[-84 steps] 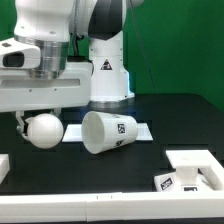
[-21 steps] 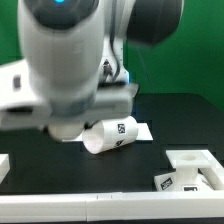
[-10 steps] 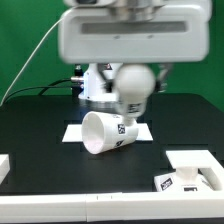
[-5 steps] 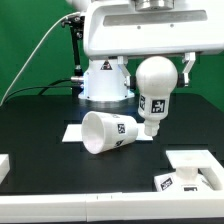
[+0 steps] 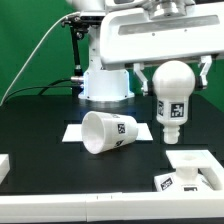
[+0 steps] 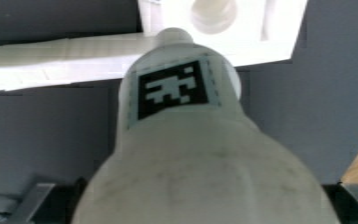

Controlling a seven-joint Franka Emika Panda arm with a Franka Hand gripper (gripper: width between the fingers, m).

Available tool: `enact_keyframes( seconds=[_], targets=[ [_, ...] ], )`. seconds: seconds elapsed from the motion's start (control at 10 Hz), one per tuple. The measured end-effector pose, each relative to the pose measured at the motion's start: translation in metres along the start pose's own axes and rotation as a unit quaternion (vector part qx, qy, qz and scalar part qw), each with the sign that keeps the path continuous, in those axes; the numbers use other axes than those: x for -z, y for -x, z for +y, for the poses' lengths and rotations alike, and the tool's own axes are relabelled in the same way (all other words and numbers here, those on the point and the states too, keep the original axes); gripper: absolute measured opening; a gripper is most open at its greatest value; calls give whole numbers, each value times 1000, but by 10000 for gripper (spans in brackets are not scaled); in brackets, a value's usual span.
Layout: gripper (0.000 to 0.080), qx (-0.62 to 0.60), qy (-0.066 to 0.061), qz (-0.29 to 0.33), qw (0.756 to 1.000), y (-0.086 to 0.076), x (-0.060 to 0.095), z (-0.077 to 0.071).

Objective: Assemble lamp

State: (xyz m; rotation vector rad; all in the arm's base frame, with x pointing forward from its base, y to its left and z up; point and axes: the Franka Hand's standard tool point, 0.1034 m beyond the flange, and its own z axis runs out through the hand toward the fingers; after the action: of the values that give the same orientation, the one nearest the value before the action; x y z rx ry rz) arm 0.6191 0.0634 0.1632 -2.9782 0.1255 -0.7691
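Nothing looks joined yet: the gripper (image 5: pixel 172 80) is clamped on the white plastic ball-headed bulb (image 5: pixel 171 108), held neck-down in the air above the blocky white base (image 5: pixel 196 163) on the black bench (image 5: pixel 40 140), while the tapered white shade (image 5: pixel 105 133) lies loose on its side.

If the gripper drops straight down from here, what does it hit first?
Probably the base: the neck of the held bulb points at it in the wrist view, though alignment is unclear.
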Motion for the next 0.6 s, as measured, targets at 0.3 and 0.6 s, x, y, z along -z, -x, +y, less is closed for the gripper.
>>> enact_keyframes(
  seconds=[0.3, 0.6],
  targets=[
    [576, 2, -5, -8, 1000, 9, -7, -16],
    [576, 17, -10, -16, 1000, 19, -16, -35]
  ],
)
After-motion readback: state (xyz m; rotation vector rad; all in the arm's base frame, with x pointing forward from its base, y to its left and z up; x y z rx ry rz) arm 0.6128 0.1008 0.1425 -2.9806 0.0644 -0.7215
